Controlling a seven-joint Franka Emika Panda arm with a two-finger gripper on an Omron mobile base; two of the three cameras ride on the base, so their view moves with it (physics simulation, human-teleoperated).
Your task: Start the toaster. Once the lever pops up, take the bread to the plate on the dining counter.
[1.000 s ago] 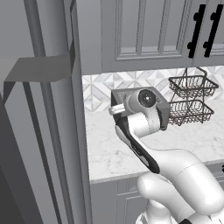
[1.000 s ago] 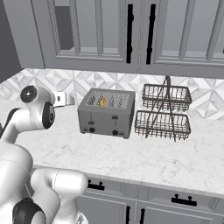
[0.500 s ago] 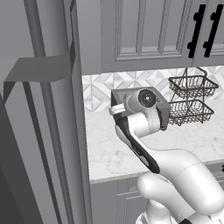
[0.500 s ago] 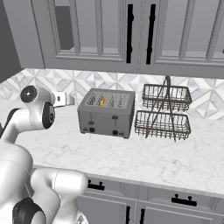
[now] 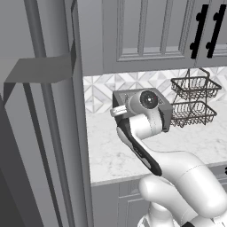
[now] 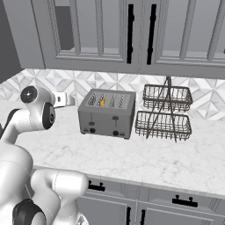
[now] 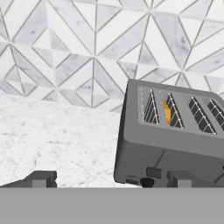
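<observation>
The right base view gives the plainest look at the toaster (image 6: 107,113): a boxy grey brushed-metal body standing on the white marble worktop (image 6: 145,156) against the diamond-tiled backsplash (image 6: 74,83), with four slots across its top, two round black knobs (image 6: 115,132) low on the front face, and two small dark levers (image 6: 115,117), the left one low in its short vertical slot and the right one high. A sliver of orange-gold bread (image 6: 102,101) shows in the second slot from the left. Just beside the toaster's right side stands a two-tier dark wire basket rack (image 6: 165,113). In the left base view the arm's white wrist covers most of the toaster (image 5: 163,106), leaving only its top edge and right corner visible, with the rack (image 5: 193,99) beyond it. The hand view looks at the toaster (image 7: 170,135) from its left end, tilted, with the bread (image 7: 166,112) glowing orange in the second slot. The gripper (image 7: 109,179) has its fingertips (image 7: 41,178) spread wide apart, holding nothing, off the toaster's left side, about level with its top.
</observation>
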